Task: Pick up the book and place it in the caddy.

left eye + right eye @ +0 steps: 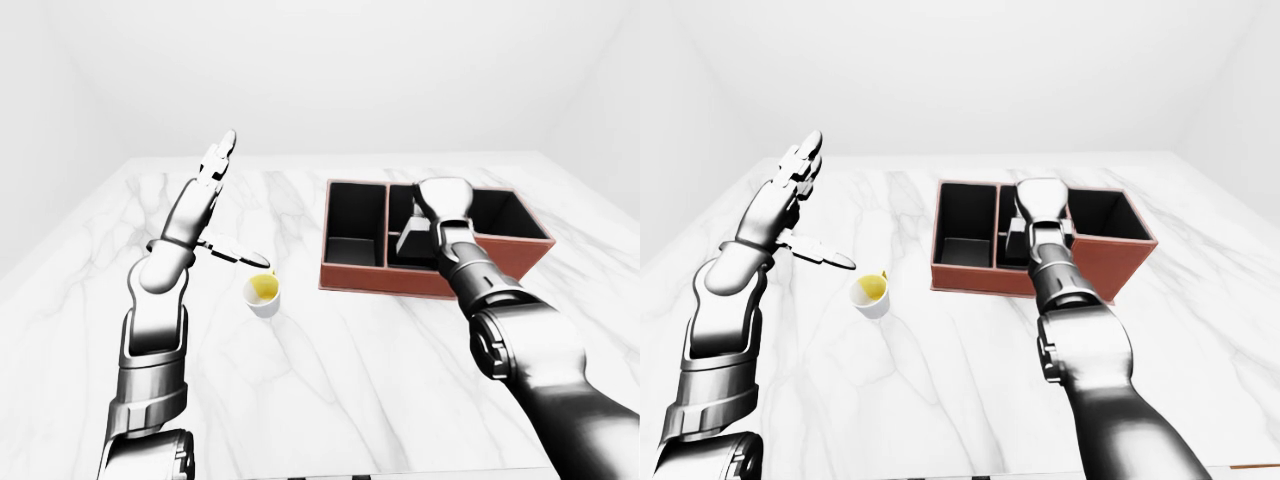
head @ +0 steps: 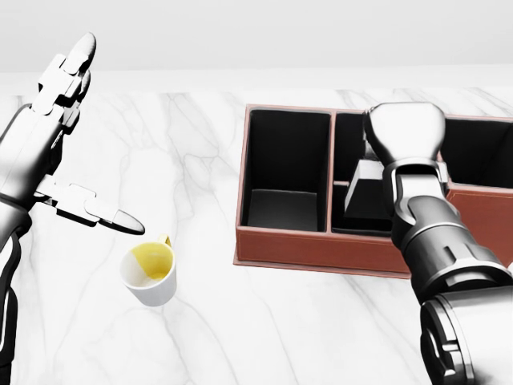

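The caddy [image 2: 321, 255] is a brown box with black compartments, at the upper right of the head view. The book [image 2: 365, 192] is a white slab standing tilted in the middle compartment. My right hand [image 2: 401, 132] reaches down over that compartment, its palm right on the book's top edge. Its fingers are mostly hidden under the palm and seem closed on the book. My left hand [image 2: 76, 136] is raised at the left of the view, open and empty, with fingers pointing up and thumb pointing right, well away from the caddy.
A white cup [image 2: 150, 273] with a yellow inside stands on the white marble table [image 2: 240, 337], left of the caddy and just below my left thumb. The caddy's left compartment [image 2: 284, 160] and right compartment [image 2: 477, 152] look empty.
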Motion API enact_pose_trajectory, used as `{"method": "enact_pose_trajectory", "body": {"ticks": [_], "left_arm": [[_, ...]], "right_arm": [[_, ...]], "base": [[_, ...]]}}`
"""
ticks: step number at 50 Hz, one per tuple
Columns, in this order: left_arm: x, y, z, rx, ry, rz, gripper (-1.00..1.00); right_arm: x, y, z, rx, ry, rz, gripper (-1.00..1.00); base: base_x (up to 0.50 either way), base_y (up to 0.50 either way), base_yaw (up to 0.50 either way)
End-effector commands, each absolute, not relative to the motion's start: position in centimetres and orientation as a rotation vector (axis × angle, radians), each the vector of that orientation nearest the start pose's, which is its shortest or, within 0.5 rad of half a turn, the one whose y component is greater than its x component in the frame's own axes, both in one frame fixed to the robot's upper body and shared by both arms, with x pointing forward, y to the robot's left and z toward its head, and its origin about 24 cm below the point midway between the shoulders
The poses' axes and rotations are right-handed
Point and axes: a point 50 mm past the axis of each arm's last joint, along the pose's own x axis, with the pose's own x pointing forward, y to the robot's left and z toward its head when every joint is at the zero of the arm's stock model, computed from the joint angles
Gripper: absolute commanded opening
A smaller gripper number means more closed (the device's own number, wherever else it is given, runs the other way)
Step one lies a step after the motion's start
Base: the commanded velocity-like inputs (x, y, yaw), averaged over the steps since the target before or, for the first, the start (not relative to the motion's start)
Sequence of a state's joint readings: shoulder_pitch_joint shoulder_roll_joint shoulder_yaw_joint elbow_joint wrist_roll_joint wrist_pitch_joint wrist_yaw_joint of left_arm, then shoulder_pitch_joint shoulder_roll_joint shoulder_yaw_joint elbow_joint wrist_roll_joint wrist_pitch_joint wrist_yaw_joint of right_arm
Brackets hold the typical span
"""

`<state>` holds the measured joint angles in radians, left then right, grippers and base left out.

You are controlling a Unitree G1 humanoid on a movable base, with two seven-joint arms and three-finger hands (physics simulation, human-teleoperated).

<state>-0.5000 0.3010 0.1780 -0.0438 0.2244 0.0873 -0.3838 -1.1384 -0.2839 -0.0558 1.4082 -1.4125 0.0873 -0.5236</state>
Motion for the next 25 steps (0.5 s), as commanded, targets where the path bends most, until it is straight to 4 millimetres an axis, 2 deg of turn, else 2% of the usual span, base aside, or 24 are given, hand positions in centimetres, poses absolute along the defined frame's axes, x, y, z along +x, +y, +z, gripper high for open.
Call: {"method": "enact_pose_trajectory", "body": {"ticks": [1,9,20,21,22,23,25], "left_arm": [[31.9,19.3,19.7,0.532,-0.378,-0.185,1.00],[31.5,18.9,19.8,0.540,-0.390,-0.212,1.00],[31.2,18.8,19.8,0.543,-0.395,-0.225,1.00],[31.3,23.0,10.6,0.423,-0.041,-0.152,1.00],[31.4,24.3,7.4,0.405,0.028,-0.137,1.00],[31.5,24.9,5.9,0.385,0.097,-0.124,1.00],[31.7,24.9,5.4,0.378,0.122,-0.120,1.00]], "right_arm": [[41.4,-19.3,15.1,-1.697,-0.124,-0.337,1.00],[41.3,-18.6,14.4,-1.694,-0.127,-0.312,1.00],[41.2,-18.6,13.9,-1.686,-0.115,-0.305,1.00],[41.2,-18.6,13.9,-1.686,-0.115,-0.304,1.00],[41.2,-18.6,13.9,-1.685,-0.116,-0.304,1.00],[41.3,-18.5,14.4,-1.682,-0.127,-0.312,1.00],[41.2,-18.4,14.1,-1.681,-0.123,-0.305,1.00]], "base": [[0.00,0.00,0.00],[0.00,0.00,0.00],[0.00,0.00,0.00],[0.00,0.00,0.00],[0.00,0.00,0.00],[0.00,0.00,0.00],[0.00,0.00,0.00]]}}
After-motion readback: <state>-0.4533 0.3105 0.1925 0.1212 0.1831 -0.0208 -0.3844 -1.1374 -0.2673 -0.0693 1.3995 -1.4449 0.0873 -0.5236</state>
